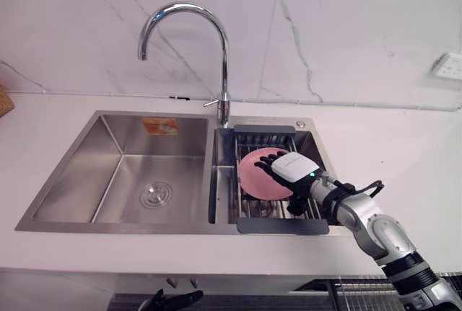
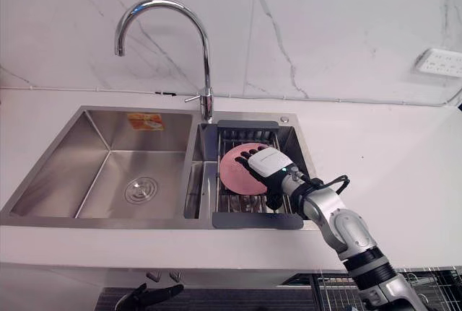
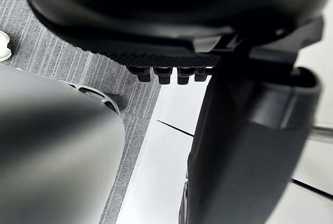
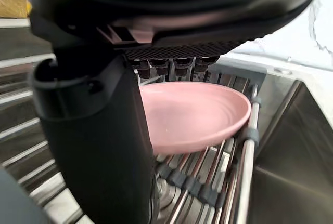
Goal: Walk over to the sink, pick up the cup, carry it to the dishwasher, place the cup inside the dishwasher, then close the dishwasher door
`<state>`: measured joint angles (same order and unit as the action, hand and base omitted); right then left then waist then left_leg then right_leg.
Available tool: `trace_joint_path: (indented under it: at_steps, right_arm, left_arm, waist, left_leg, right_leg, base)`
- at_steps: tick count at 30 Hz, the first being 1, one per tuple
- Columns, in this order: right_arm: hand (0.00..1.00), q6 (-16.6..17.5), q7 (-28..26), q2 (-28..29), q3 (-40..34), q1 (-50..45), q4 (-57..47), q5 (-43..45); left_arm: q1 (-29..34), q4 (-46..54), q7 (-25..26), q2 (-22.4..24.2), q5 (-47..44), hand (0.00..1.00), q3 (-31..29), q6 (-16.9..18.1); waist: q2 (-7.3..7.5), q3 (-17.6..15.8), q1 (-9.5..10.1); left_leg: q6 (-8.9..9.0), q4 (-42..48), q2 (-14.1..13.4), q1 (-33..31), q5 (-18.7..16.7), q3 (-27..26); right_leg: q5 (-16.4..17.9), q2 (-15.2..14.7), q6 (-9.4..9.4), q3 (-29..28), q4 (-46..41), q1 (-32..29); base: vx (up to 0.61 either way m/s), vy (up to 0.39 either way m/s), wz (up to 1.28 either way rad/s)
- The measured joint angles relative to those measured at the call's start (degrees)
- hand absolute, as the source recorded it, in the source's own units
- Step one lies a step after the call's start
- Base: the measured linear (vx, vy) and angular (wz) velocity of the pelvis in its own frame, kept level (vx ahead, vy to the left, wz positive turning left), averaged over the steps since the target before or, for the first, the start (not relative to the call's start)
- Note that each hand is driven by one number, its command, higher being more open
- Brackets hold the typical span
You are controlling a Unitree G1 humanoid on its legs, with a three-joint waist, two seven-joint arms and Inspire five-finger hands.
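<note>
Sitting on rack (image 1: 264, 130): pink dish (image 1: 251, 175) | right hand (image 1: 294, 167) fingers (image 1: 268, 161) spread over it | left hand (image 1: 177, 300) relaxed

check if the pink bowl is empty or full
Empty: the pink bowl on the sink rack shows a bare inside.

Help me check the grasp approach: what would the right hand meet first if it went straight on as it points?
Likely the shallow pink dish on the metal sink rack; the right hand reaches over it, contact unclear.

Bright even light — soft shadows (glinting faucet (image 1: 225, 66))
</note>
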<state>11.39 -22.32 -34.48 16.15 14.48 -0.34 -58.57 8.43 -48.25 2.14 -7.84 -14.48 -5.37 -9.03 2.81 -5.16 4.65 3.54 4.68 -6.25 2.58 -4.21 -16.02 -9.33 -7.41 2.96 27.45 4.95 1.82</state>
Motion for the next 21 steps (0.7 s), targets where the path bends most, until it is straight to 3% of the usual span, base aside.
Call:
trace_joint_path:
  at_steps: [21]
  right_arm:
    - [1.0, -1.15, -2.17, 1.0, -0.2, 0.15, 0.39, -0.02]
  left_arm:
    - [-0.37, -1.13, 0.13, -0.84, 0.0, 1.0, -1.1, 0.11]
  waist:
    - [1.49, -0.84, -0.02]
  left_leg:
    - [0.15, -2.58, 0.16, 1.33, 1.29, -0.45]
  right_leg:
    - [0.03, 0.22, 0.03, -0.93, 0.21, -0.1]
  base:
    - [0.0, 0.019, 0.0]
